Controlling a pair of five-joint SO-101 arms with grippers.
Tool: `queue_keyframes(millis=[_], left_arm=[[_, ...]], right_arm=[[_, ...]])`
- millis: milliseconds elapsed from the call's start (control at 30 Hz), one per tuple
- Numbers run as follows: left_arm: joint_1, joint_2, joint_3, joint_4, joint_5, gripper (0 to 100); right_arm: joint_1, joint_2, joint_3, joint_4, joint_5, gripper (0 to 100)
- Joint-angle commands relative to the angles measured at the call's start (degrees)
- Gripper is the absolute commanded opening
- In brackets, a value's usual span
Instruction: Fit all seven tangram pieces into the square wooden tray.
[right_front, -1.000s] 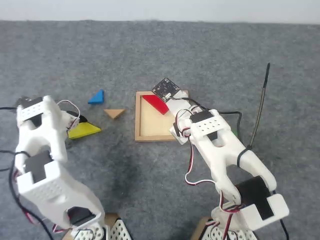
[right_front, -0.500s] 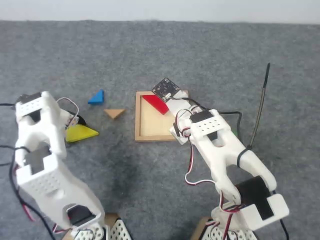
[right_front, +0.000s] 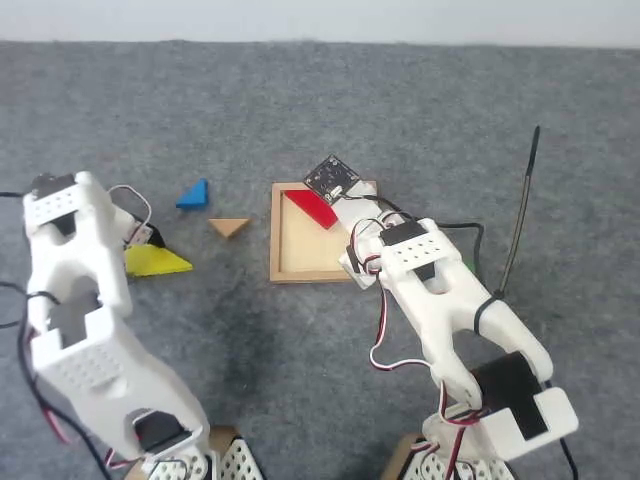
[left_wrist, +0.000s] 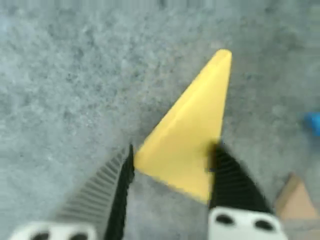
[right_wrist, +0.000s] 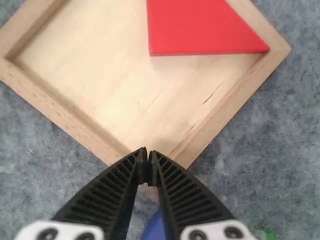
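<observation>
The yellow triangle moved left over fuzzy carpet, left claw closing on it.

The left arm is covering one end of the yellow triangle, and the fingers of the right gripper are hiding most of a blue piece.
</observation>
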Motion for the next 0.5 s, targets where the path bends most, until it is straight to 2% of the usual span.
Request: queue_keyframes(millis=[0,267,467], left_arm=[[0.26,1.14,0.31,0.26,-1.14,13],[0.62,-0.62,0.22,0.97,-1.85,11],[7.74,-4.40,0.13,0.97,-1.58,10]], right_arm=[[-0.22,-2.42,-0.35,-0.75,0.62,1.0],[-0.22,-2.51,-0.35,-0.66,0.62,1.0],[-0.22,-2.59,-0.35,-0.66,0.62,1.0]])
